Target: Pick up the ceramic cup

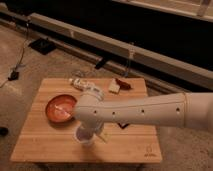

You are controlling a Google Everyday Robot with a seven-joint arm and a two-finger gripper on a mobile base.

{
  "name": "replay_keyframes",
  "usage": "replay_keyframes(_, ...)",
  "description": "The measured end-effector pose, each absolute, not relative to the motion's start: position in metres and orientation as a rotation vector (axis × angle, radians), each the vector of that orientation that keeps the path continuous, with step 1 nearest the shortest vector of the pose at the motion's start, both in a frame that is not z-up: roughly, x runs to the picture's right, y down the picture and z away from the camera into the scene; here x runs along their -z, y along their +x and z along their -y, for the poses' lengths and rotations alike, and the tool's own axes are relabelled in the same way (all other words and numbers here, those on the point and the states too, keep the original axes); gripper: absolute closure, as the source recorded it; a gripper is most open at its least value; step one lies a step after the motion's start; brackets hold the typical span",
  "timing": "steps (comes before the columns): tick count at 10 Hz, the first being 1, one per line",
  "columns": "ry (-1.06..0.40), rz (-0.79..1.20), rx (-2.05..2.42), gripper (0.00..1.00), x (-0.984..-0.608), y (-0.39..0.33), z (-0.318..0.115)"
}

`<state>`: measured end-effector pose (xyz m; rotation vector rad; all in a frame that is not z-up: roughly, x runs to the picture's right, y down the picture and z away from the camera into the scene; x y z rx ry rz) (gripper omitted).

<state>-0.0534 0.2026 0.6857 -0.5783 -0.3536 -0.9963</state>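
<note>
One ceramic cup [83, 136], one red bowl [60, 108], one claw [85, 134] over cup, one table [45, 145]

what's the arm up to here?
The robot's white arm reaches across the wooden table with its gripper down at the white cup near the front edge. The cup looks to be sitting on the table, not yet lifted. A red-orange bowl sits just left of it.

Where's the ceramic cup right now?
The ceramic cup sits near the wooden table's front edge, just right of the red-orange bowl, directly under the gripper.
</note>
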Motion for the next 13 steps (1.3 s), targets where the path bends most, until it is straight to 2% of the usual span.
replay_keyframes(5,-0.607,0.384,0.992,0.22,-0.708,-0.044,-0.229)
replay_keyframes(6,-0.614,0.393,0.997,0.30,-0.711,-0.048,-0.236)
replay_keyframes(11,-0.618,0.462,1.003,0.84,-0.715,-0.062,-0.249)
replay_keyframes(13,-0.595,0.495,1.008,0.98,-0.711,-0.066,-0.247)
